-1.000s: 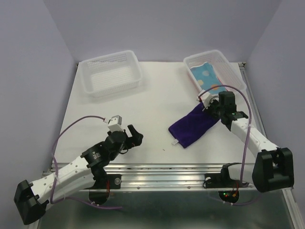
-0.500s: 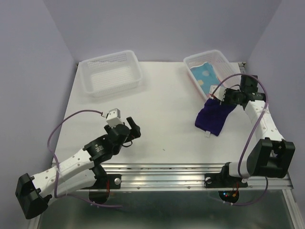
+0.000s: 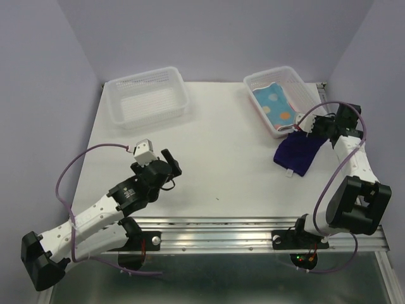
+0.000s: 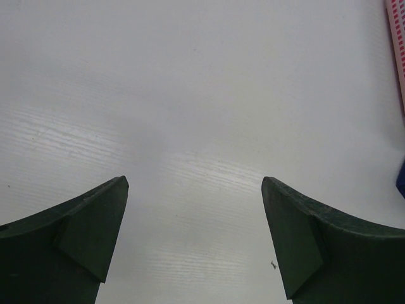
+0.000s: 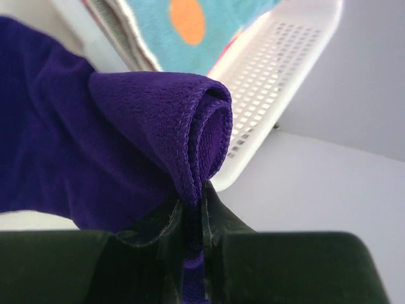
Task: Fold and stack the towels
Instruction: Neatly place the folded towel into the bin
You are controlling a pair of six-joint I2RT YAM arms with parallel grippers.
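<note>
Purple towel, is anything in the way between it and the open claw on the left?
No, nothing visible. Only bare table lies between the purple towel, pinched by the right gripper, and the open left gripper.

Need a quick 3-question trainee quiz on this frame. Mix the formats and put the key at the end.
1. True or false: the right end effector is shut on the purple towel.
2. Where is the spotted blue towel? A) in the right basket B) in the left basket C) held by the left end effector
3. Fill in: the left end effector is ___ and holds nothing.

Key: 1 true. 2 A. 3 open.
</note>
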